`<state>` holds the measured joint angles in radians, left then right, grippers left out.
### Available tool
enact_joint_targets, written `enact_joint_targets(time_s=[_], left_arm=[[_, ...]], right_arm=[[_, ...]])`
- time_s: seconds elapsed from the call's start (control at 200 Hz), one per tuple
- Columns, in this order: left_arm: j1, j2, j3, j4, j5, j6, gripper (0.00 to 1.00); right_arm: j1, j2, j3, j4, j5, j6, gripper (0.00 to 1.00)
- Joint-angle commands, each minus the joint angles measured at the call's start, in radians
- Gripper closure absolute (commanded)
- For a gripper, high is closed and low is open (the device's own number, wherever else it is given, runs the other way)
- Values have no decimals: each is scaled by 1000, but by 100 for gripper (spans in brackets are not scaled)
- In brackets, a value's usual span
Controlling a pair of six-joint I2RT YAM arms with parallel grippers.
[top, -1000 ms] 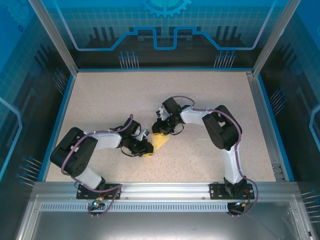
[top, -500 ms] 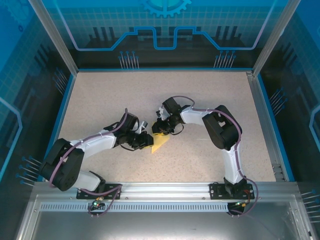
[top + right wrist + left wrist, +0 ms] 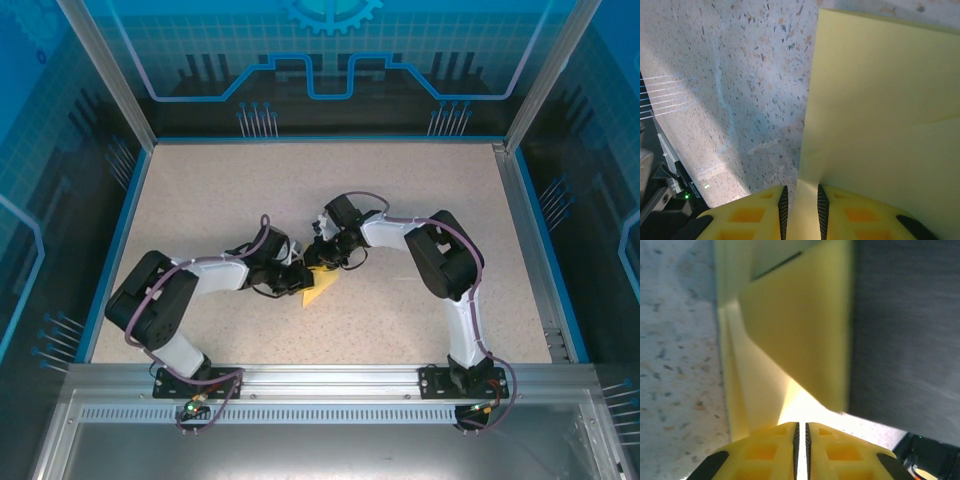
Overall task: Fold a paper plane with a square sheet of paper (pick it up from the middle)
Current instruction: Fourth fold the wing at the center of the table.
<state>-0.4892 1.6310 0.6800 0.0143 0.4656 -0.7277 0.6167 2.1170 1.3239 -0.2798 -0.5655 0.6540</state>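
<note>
Over on the left, the left gripper (image 3: 801, 432) had its yellow fingers (image 3: 765, 452) pressed almost together, a hairline slit between them, right at the edge of the folded yellow paper sheet (image 3: 320, 292). Whether a layer was caught there I couldn't tell. That sheet sat mid-table on the speckled beige tabletop (image 3: 420, 190), between both arms. Rightward, the right gripper (image 3: 800, 200) had its fingers part open at the paper's edge.

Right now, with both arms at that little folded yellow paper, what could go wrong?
The left end effector and right end effector are both at the folded yellow paper sheet close together: pulling apart once they grip it might tear it. The layers gape open in the left wrist view, so a crease could come out crooked.
</note>
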Motion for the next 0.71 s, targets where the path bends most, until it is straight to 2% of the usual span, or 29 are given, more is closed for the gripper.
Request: enact_joint_targets(time_s=[0.0, 0.175, 0.385, 0.7], left_arm=[[-6, 46, -19, -12, -77, 9, 89], [-14, 85, -80, -15, -125, -22, 95], [-20, 94, -151, -3, -151, -33, 99], [-19, 90, -152, -12, -161, -33, 100]], right_arm=[[2, 87, -38, -62, 100, -2, 74], [-5, 59, -9, -61, 69, -1, 74], [-65, -52, 11, -31, 52, 7, 74], [-74, -139, -64, 37, 18, -4, 86]])
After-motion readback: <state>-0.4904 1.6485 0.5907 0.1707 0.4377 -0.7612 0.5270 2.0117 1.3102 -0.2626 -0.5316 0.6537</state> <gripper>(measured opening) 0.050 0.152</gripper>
